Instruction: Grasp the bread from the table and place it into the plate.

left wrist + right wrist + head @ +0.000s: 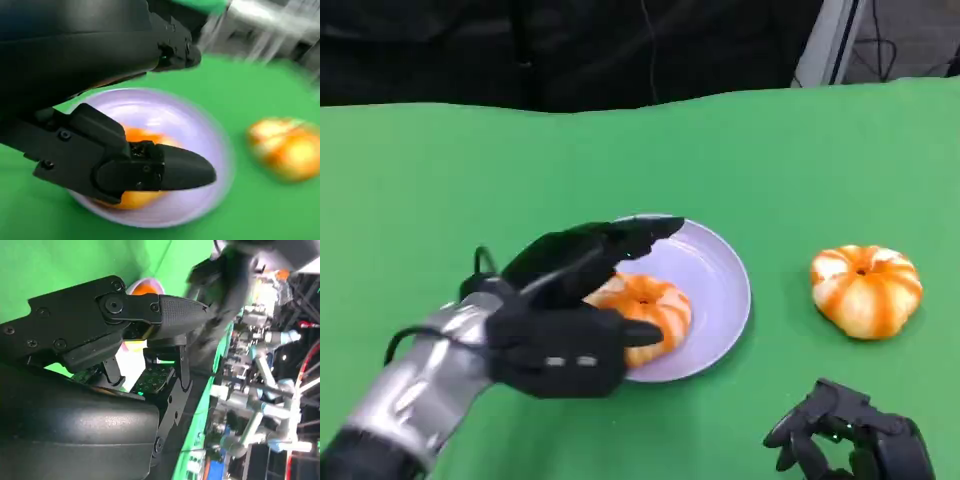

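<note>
My right hand (850, 435) sits nearest the cam, low at the worktop (440, 180) edge, fingers curled in w/ nothing in them, from what the head view shows. Not touching any bread.

My left hand (570, 320) is over the near-left rim of the lilac plate (720, 290). One bread (645, 312) already lies inside the plate, on its near-left half. My fingers (620, 240) reach over the top of it, thumb side low at its near edge. I'm not gripping it, my fingers are spread open, though the left wrist view is blurred.

Second bread (866, 290) lies on the worktop, right of the plate, apart from it, round w/ no real long axis, so approach angle matters little. It's straight ahead of my right hand, a bit beyond the fingers, and well away from my left. My guess: if that one goes next, right hand is the closer pick, reaching fwd then carrying it left to the plate.
</note>
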Controlling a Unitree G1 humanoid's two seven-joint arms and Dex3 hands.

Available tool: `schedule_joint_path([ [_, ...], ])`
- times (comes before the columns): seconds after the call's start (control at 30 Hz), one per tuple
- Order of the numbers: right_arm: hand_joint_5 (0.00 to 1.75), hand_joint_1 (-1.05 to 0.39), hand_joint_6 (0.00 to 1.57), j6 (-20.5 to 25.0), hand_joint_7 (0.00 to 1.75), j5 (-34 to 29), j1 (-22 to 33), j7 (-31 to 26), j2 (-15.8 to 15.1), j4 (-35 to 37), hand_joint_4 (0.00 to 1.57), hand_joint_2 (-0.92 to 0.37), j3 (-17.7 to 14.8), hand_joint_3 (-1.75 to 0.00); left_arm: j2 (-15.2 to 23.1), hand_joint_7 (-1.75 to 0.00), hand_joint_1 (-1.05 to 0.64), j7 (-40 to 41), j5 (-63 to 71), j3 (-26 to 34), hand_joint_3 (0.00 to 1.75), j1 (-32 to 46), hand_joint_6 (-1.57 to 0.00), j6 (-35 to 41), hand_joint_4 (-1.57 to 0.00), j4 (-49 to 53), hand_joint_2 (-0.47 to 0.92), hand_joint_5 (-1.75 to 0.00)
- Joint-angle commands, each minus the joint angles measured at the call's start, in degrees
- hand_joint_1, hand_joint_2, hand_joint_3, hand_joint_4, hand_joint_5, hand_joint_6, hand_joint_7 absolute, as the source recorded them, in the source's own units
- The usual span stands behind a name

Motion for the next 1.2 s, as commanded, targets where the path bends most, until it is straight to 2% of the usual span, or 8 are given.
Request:
schedule_joint_path([
  [0.03,1.55,-0.69,0.90,-0.2,1.23,1.0,0.4,-0.1,-0.4,-0.3,0.83,-0.89,-0.2,-0.50,1.1,-0.22,-0.38,-2.2,-13.0,8.9,0.24,9.4,-0.69,-2.9,-0.78,-8.0,0.92,-0.41],
  [0.23,1.55,-0.69,0.90,-0.2,1.23,0.0,0.5,-0.7,-0.5,-0.4,0.83,-0.90,-0.4,-0.50,-1.5,-0.34,-0.19,-1.2,-19.4,14.4,0.24,17.3,-0.96,-7.4,-0.81,-10.1,0.92,-0.93],
  [0.37,1.56,-0.69,0.89,-0.4,1.24,-0.6,0.4,-1.2,-0.3,-0.3,0.83,-0.91,-0.4,-0.49,-3.0,-0.93,-0.05,-1.4,-21.6,16.8,0.91,21.1,-0.86,-8.9,-0.79,-11.8,0.62,-1.26],
  [0.57,1.56,-0.69,0.89,-0.5,1.24,-0.7,0.4,-1.4,-0.4,-0.3,0.83,-0.92,-0.3,-0.46,-3.6,-1.02,-0.04,-2.1,-21.4,17.5,1.01,21.3,-0.82,-8.8,-0.79,-12.0,0.57,-1.29],
  [0.6,1.56,-0.69,0.89,-0.3,1.24,-0.7,0.6,-1.5,-0.3,-0.6,0.83,-0.92,-0.3,-0.46,-5.0,-1.02,-0.04,-0.9,-24.4,18.7,1.01,26.9,-0.82,-7.3,-0.79,-16.3,0.57,-1.29],
  [0.63,1.56,-0.70,0.89,-0.1,1.24,-0.8,0.7,-1.6,-0.3,-0.8,0.83,-0.92,-0.3,-0.47,-6.2,-1.32,0.06,0.0,-26.7,19.7,1.17,31.1,-0.79,-6.0,-0.82,-19.7,0.58,-1.55],
  [0.7,1.56,-0.70,0.89,0.0,1.24,-0.7,0.7,-1.6,-0.3,-0.9,0.83,-0.92,-0.3,-0.47,-7.6,-1.53,0.12,1.1,-28.9,21.0,1.29,36.3,-0.75,-4.0,-0.83,-24.3,0.56,-1.71],
  [1.2,1.57,-0.70,0.87,-0.9,1.25,0.7,0.5,-0.6,-2.2,-0.1,0.81,-0.92,-0.9,-0.48,-11.4,-1.70,0.07,0.3,-28.9,21.8,1.31,42.5,-0.74,-3.6,-0.89,-28.0,0.50,-1.75],
])
